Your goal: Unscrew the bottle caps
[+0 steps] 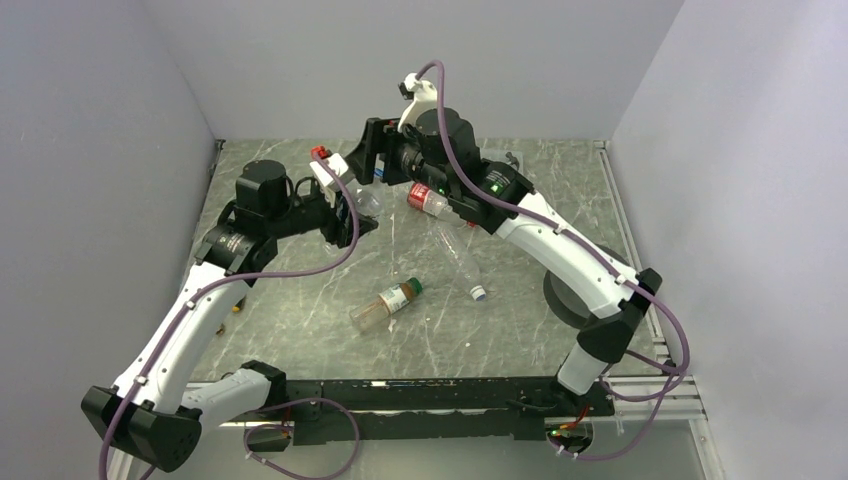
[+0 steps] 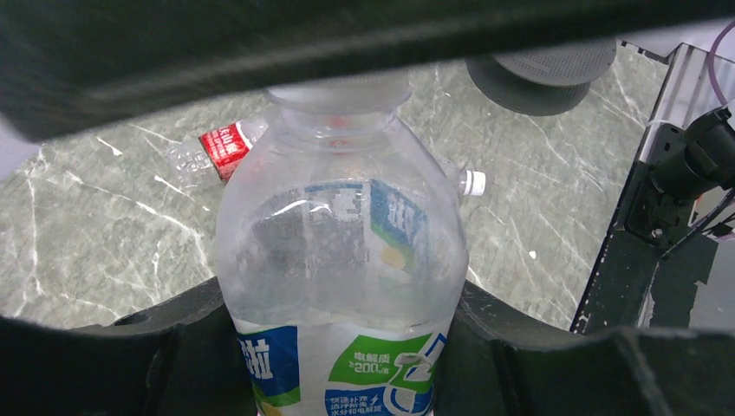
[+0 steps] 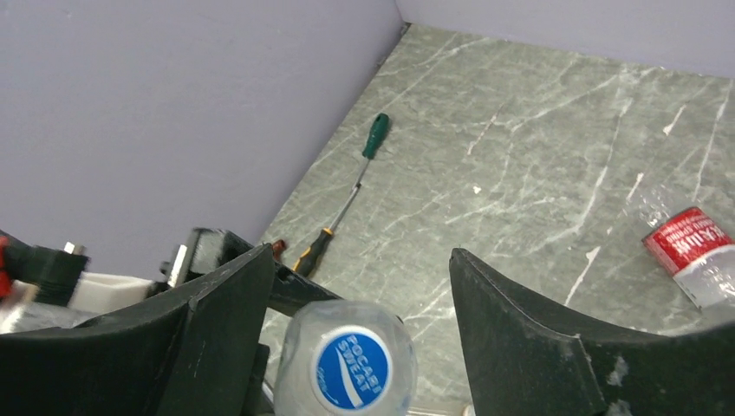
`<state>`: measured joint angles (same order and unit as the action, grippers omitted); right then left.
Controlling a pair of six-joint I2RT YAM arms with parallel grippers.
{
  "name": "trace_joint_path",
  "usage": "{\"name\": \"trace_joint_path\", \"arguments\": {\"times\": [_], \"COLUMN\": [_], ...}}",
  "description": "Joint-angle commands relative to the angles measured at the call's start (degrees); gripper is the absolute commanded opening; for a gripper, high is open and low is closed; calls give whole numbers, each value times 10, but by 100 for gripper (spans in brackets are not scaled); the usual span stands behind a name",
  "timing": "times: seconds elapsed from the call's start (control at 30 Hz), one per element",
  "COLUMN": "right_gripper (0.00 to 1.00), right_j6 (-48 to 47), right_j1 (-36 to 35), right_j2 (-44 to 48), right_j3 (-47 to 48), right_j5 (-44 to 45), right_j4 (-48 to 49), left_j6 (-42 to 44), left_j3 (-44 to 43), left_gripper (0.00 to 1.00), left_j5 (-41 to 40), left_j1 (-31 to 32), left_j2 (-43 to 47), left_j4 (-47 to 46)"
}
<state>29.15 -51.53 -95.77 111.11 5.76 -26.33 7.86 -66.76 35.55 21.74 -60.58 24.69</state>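
Right gripper [image 3: 362, 299], jaws apart on either side of the round white-and-blue plastic cap [image 3: 351, 368], nothing yet gripped; the cap is seated on the clear plastic bottle with blue-white label [image 2: 342, 260], itself clamped about its body by the left gripper [image 2: 347, 364]; the jaws are best centred and brought level with the cap's rim before being closed, so that slip is avoided in twisting.

We note white shells [image 1: 560, 245], black joints [image 1: 262, 185], purple cables [image 1: 683, 345], and a black left claw [image 1: 348, 215] and right claw [image 3: 360, 260].
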Motion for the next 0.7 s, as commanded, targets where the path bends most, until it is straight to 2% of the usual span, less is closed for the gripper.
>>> {"name": "trace_joint_path", "arguments": {"times": [0.0,0.23,0.43,0.67], "right_gripper": [75,64,36,15], "right_j6": [8,13,21,28], "right_j1": [-1,-1,-1,-1], "right_j2": [46,71,75,75], "right_j3": [-35,-72,-80,-86], "right_j5": [24,21,10,-5], "right_j4": [13,33,50,61], "left_j6": [-4,-7,-11,-20], "left_j3": [-11,-15,-18,-24], "left_gripper": [6,6,6,6], "left_j5": [-16,-27,-28,-37], "left_j1": [1,1,1,1], "left_j2": [6,1,-2,-6], "left_j4": [-22,-26,-25,-32]}}
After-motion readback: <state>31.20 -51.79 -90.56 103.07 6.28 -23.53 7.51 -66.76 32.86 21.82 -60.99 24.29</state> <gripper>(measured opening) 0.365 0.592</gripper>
